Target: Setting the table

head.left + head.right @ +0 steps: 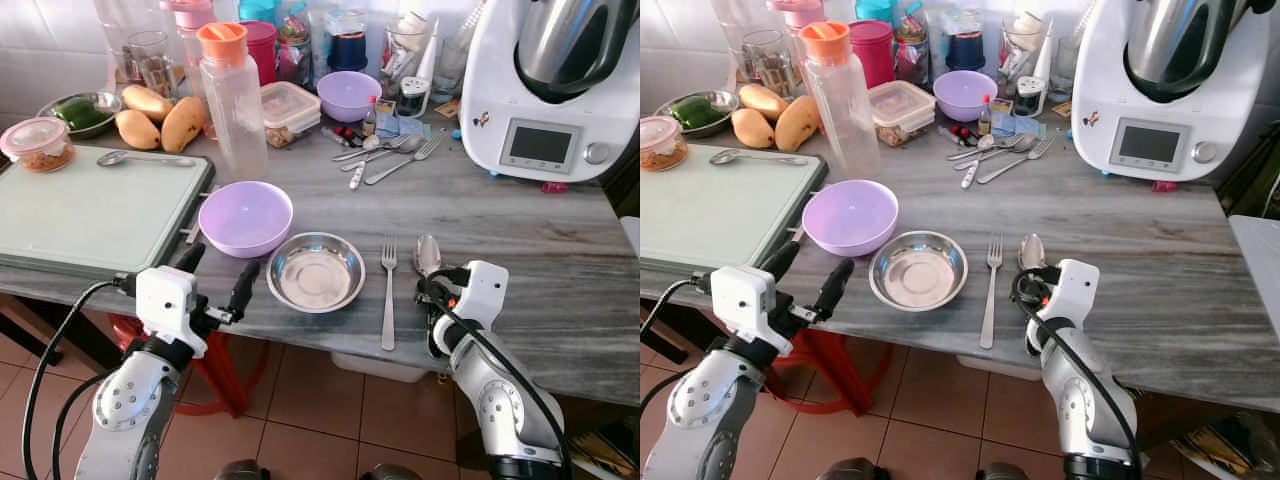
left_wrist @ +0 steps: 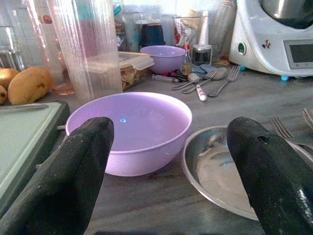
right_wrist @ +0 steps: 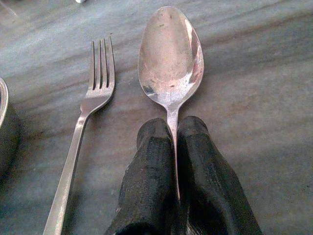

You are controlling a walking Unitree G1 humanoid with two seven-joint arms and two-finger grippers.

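A steel dish sits near the table's front edge, with a purple bowl just behind it to the left. To the dish's right a fork lies flat, and beside that a spoon lies bowl-end away from me. My right gripper is shut on the spoon's handle at the table surface, right of the fork. My left gripper hangs open at the front edge, facing the purple bowl with nothing between its fingers.
A pale green cutting board fills the left of the table. Behind stand a clear bottle, mangoes, a second purple bowl, loose cutlery and a white kitchen machine. Bare grey tabletop lies to the right.
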